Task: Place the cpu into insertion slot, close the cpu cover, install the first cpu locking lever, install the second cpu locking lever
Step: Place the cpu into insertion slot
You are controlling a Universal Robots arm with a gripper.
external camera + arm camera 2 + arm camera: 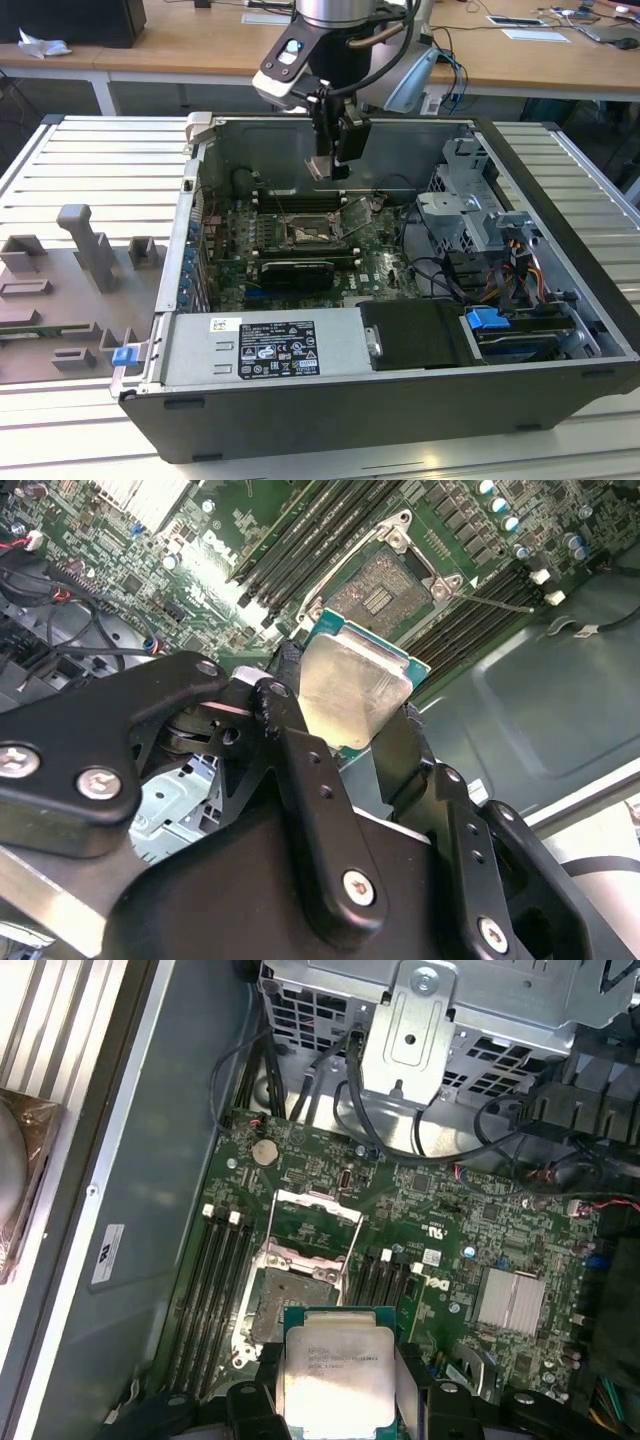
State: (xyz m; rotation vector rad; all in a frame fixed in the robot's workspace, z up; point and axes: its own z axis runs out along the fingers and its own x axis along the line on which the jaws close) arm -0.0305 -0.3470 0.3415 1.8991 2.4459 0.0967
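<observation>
A white label [275, 350] with fine print, which I do not read off, sits on the metal box [200, 350] well below my pincer [335, 165]. The insertion slot [310, 235] lies empty under the pincer, well apart from it. The pincer is closed on two opposite edges of the cpu [335, 1365], which it holds flat with its printed top facing away from the board. The cpu cover [356, 213] stands raised beside the slot.

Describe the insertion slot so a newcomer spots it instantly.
Inside the open computer case, look at the green motherboard. Near its middle is the insertion slot, a dark square with a silvery rim. The memory slots flanking it are long, narrow and black.
</observation>
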